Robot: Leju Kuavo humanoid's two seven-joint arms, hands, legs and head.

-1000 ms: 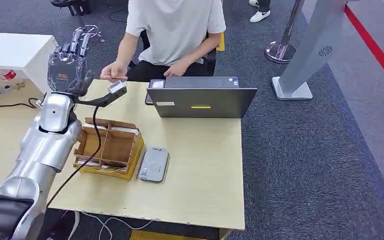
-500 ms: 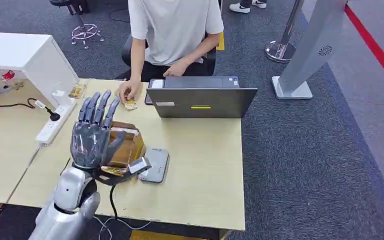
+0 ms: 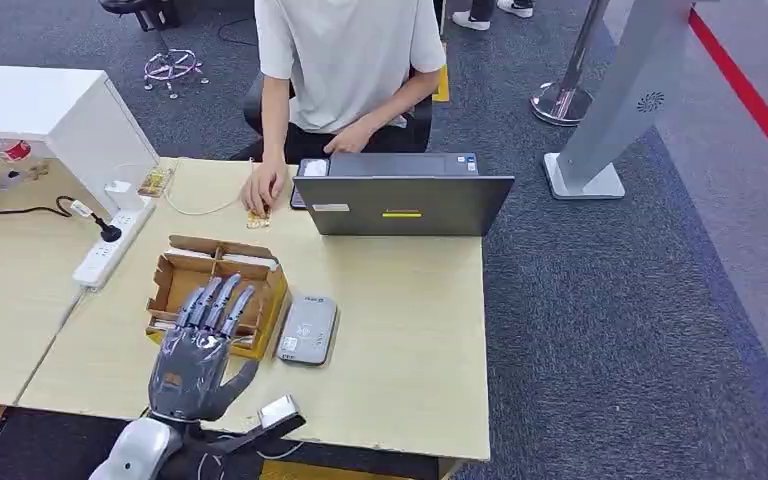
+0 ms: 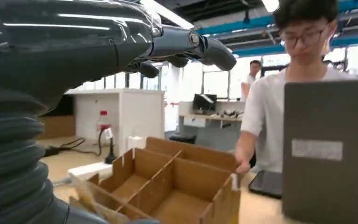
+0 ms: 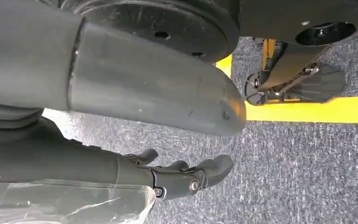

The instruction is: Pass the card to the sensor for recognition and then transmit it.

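Observation:
A small yellowish card [image 3: 258, 216] lies on the table's far side, under the fingers of a seated person's hand [image 3: 260, 188]. The grey card sensor [image 3: 307, 329] lies flat mid-table, right of a cardboard divider box [image 3: 216, 290]. My left hand [image 3: 198, 355] hovers at the table's near edge, just in front of the box, with its fingers spread and nothing in it. In the left wrist view, that hand's fingers [image 4: 205, 46] reach out above the box [image 4: 168, 186]. My right hand [image 5: 168, 175] hangs over grey carpet, fingers loosely extended, holding nothing.
A grey laptop [image 3: 400, 203] stands open, its back towards me, in front of the person. A power strip [image 3: 110, 236] and cables lie on the left, by a white cabinet [image 3: 50, 110]. A grey stand [image 3: 620, 100] and a post base [image 3: 560, 102] are on the carpet to the right.
My left arm has drawn back from the person's hand at the far side to the table's near edge. The person has lowered the card onto the table beside the laptop.

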